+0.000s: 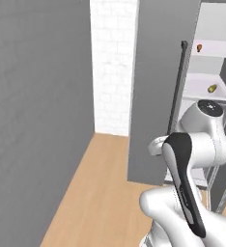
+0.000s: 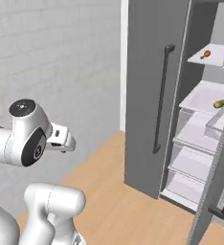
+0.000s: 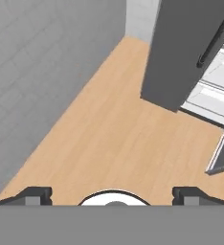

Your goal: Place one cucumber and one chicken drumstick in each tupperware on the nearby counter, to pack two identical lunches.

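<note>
A small orange-brown chicken drumstick [image 2: 206, 54] [image 1: 199, 47] lies on an upper shelf inside the open fridge. One shelf lower lies a stubby green-yellow piece [image 2: 220, 103] [image 1: 212, 88] that looks like the cucumber. My gripper [image 3: 113, 195] is open, its two dark fingertips [image 3: 35, 194] far apart with nothing between them. It points down at bare wooden floor, well short of the fridge and to its left. The tupperware and the counter are out of view.
A tall dark grey fridge door [image 2: 147, 95] with a long black handle [image 2: 161, 95] stands between the arm and the shelves. A second door [image 2: 218, 191] hangs open at the right. White drawers [image 2: 195, 162] fill the lower fridge. A grey wall [image 1: 37, 120] runs along the left.
</note>
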